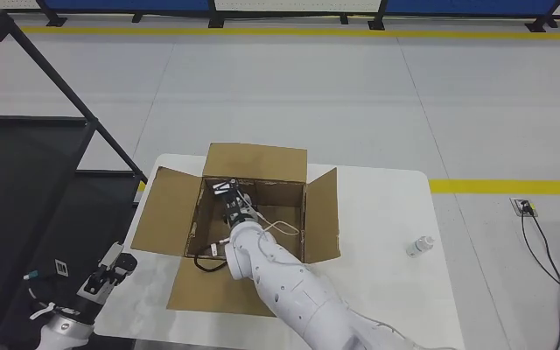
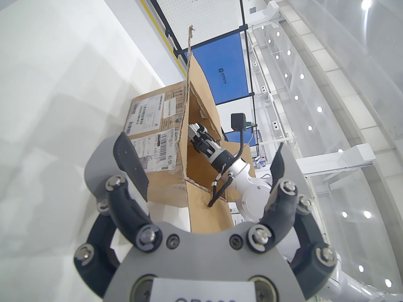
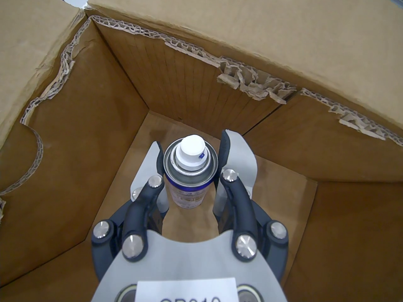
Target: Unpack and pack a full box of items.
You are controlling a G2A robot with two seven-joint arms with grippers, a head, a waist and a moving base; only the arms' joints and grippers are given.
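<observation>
Inside the cardboard box point(image 3: 104, 146), the right wrist view shows a spray can point(image 3: 189, 187) standing upright on the box floor near a corner, with a white cap, a metal rim and a blue band above a printed label whose writing is too small to read. The right tool point(image 3: 192, 149) is opening and does not hold it, one finger showing on each side of the can in that view. From the top view the can is hidden under the right arm, which reaches down into the open box point(image 1: 258, 162) on the white counter point(image 1: 385, 227), all four flaps folded outward. A small clear bottle point(image 1: 421, 246) stands on the counter well apart from the box, toward the robot's right. The left tool point(image 1: 114, 262) sits beside the counter's left edge, apart from the box. The left wrist view shows the left tool point(image 2: 203, 155) released, its fingers point(image 2: 129, 158) spread wide, and the box's outer wall point(image 2: 151, 117) carrying white shipping labels with barcodes and handling symbols.
</observation>
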